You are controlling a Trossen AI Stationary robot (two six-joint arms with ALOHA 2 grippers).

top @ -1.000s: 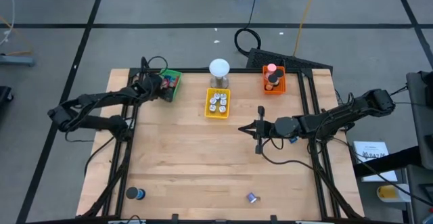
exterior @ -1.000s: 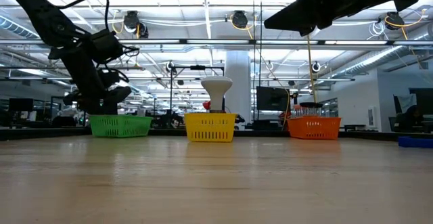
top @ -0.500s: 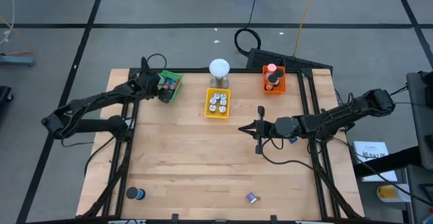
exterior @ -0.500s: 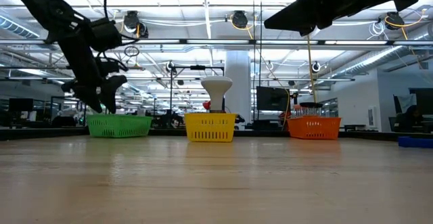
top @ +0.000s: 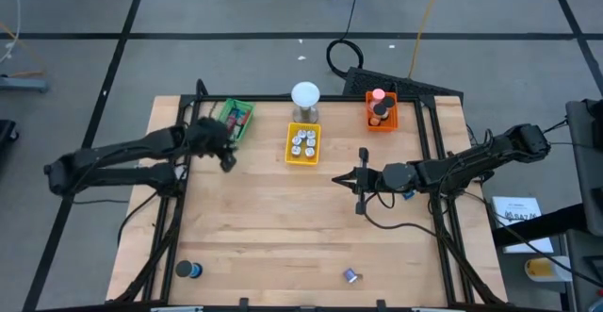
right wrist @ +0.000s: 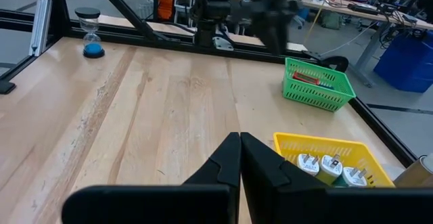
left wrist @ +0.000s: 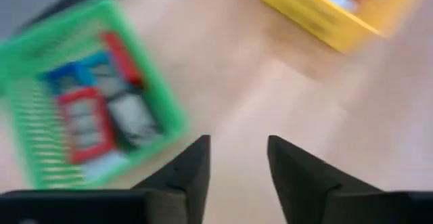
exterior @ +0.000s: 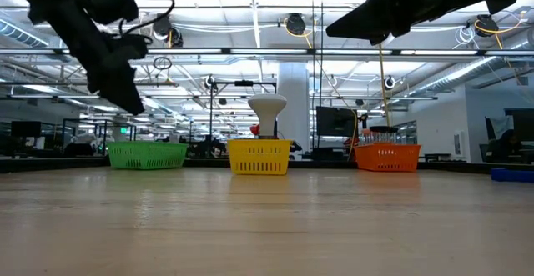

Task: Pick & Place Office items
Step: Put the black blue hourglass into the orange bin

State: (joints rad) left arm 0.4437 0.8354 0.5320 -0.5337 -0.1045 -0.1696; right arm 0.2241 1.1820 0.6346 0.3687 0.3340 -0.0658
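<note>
My left gripper (top: 224,148) hovers open and empty above the wood just on the near side of the green tray (top: 236,119). Red, blue and dark rectangular pieces (left wrist: 88,112) lie in that tray. The yellow tray (top: 302,144) holds silvery-white round bits (right wrist: 323,165). In the orange tray (top: 381,112) are pink and black items. My right gripper (top: 337,178) hangs shut and empty over the table's right half. A black-and-blue item (top: 188,270) and a small purplish bit (top: 350,275) rest on the wood near the front edge.
A white-domed metal cylinder (top: 304,100) stands behind the yellow tray at the far edge. The three trays line the far side. Bare wood (top: 283,218) spreads across the middle. Black frame bars (top: 443,208) run along the table's left and right sides.
My left gripper has risen from over the green tray and drawn back toward the table's near edge, tipping as it went. The trays and the loose items have stayed put.
</note>
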